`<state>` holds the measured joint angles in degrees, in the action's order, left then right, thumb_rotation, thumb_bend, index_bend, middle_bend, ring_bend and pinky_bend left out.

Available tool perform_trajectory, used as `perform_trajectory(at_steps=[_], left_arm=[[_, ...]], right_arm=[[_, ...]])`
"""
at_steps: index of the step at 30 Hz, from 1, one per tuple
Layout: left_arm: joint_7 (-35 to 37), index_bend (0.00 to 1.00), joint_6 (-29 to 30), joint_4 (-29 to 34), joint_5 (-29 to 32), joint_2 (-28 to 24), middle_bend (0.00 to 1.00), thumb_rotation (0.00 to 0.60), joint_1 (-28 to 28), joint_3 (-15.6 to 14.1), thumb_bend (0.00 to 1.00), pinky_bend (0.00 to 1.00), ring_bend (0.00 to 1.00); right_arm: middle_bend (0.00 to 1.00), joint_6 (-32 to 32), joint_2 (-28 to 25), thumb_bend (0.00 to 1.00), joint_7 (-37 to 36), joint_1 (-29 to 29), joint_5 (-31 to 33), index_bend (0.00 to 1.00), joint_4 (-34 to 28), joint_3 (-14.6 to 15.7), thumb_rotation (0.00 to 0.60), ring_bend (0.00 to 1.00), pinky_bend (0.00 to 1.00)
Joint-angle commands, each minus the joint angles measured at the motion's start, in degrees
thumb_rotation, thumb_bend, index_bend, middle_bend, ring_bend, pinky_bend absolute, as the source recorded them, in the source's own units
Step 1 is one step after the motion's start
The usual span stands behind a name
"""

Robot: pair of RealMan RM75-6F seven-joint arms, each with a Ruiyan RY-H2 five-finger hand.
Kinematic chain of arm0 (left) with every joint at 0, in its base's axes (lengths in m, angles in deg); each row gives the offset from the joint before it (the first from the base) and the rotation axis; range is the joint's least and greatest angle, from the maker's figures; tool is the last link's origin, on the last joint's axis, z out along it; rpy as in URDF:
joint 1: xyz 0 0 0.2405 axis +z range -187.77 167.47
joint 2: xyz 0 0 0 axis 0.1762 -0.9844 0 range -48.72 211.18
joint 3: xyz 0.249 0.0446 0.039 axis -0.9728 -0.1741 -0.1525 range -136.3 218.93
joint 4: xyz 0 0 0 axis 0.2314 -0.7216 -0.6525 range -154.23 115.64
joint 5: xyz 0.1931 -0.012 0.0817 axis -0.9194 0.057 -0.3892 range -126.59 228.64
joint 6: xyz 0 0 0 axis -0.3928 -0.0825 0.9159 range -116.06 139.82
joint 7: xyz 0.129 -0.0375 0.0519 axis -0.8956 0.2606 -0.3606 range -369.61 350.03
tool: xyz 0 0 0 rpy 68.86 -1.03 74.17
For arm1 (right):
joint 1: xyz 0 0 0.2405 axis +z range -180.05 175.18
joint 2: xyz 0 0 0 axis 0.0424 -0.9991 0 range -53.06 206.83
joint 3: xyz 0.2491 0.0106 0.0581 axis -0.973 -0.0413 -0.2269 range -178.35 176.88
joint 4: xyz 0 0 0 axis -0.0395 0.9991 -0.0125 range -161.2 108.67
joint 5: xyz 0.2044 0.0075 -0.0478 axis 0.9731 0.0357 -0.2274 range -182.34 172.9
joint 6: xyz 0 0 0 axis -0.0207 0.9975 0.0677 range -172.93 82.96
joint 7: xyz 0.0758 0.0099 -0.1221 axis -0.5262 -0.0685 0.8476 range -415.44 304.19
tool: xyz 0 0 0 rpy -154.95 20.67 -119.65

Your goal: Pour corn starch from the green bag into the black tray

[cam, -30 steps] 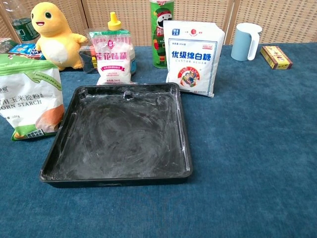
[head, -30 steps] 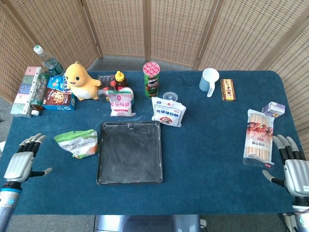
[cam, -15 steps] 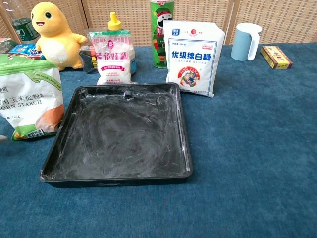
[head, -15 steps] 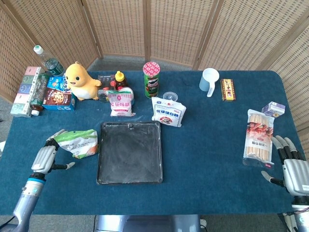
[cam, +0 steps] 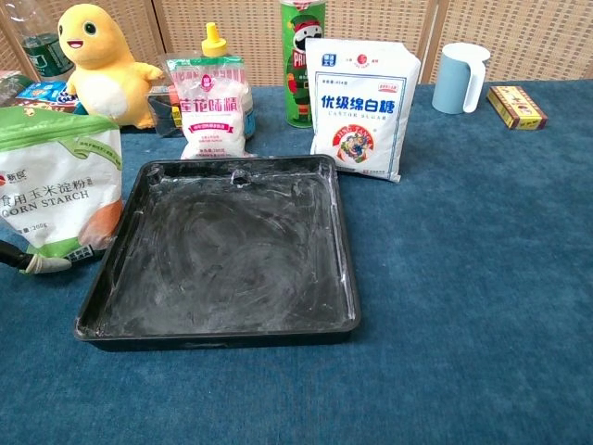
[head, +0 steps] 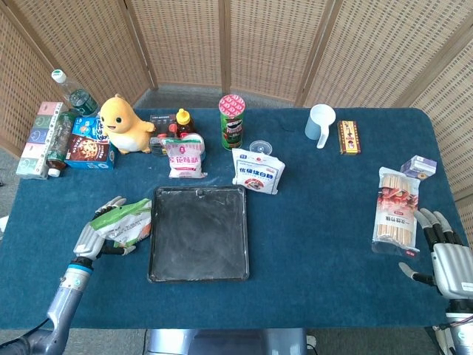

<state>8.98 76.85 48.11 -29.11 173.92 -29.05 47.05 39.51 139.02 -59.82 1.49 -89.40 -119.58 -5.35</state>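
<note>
The green corn starch bag [head: 127,224] stands just left of the black tray [head: 198,235], which is empty but dusted white. My left hand [head: 98,234] has closed around the bag from its left side, fingers over the top and back, thumb against the front. In the chest view the bag [cam: 60,185] leans a little, and only the thumb [cam: 42,264] of that hand shows at its lower edge beside the tray [cam: 222,255]. My right hand [head: 446,259] hovers open near the table's front right corner, holding nothing.
Behind the tray stand a pink-labelled bag [head: 185,157], a white sugar bag [head: 257,171], a green crisps can [head: 231,122] and a yellow plush toy [head: 124,124]. A pale blue cup [head: 319,123] is at the back right. A pack of skewers lies just beyond my right hand.
My left hand has moved from the table's front left corner in to the green bag and closed on it; the bag has shifted and tilted slightly. The right hand has barely moved.
</note>
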Motion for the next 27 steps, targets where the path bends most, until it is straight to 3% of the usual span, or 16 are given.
perform_trajectory(at_steps=[1,5,8,10,20,27], left_arm=[[-0.8,0.09,0.7,-0.9,0.4,0.9,0.11,0.6,-0.2,0.5,0.15,0.15,0.11],[-2.8,0.33,2.6,-2.6,1.1,2.6,0.37,0.6,0.0,1.3,0.28,0.39,0.34],[-4.4,0.49,4.1,-3.8,1.6,4.0,0.5,0.6,0.1,2.1,0.33,0.52,0.46],[-4.9,0.54,4.7,-4.4,1.8,4.7,0.54,0.6,-0.1,2.5,0.36,0.56,0.51],[-5.5,0.59,4.9,-4.9,1.9,3.8,0.58,0.6,-0.9,3.3,0.43,0.58,0.54],[0.4,0.61,6.8,-4.7,-6.3,-1.2,0.59,0.6,-1.9,-1.1,0.43,0.58,0.55]], right_arm=[[0.0,-0.2,-0.1,0.0,-0.3,0.1,0.2,0.0,0.1,-0.1,0.6,0.01,0.16],[0.0,-0.5,-0.1,0.0,-0.8,0.1,0.4,0.0,0.2,-0.1,0.6,0.01,0.16],[0.0,-0.8,-0.1,0.0,-1.1,0.2,0.2,0.0,0.1,0.1,0.6,0.01,0.16],[0.0,-1.1,-0.2,0.0,-1.2,0.3,0.2,0.0,0.1,0.2,0.6,0.01,0.16],[0.0,-1.6,-0.4,0.0,-1.6,0.4,0.6,0.0,0.1,0.2,0.6,0.01,0.16],[0.0,-1.5,-0.5,0.0,-1.6,0.3,0.7,0.0,0.0,0.2,0.6,0.01,0.16]])
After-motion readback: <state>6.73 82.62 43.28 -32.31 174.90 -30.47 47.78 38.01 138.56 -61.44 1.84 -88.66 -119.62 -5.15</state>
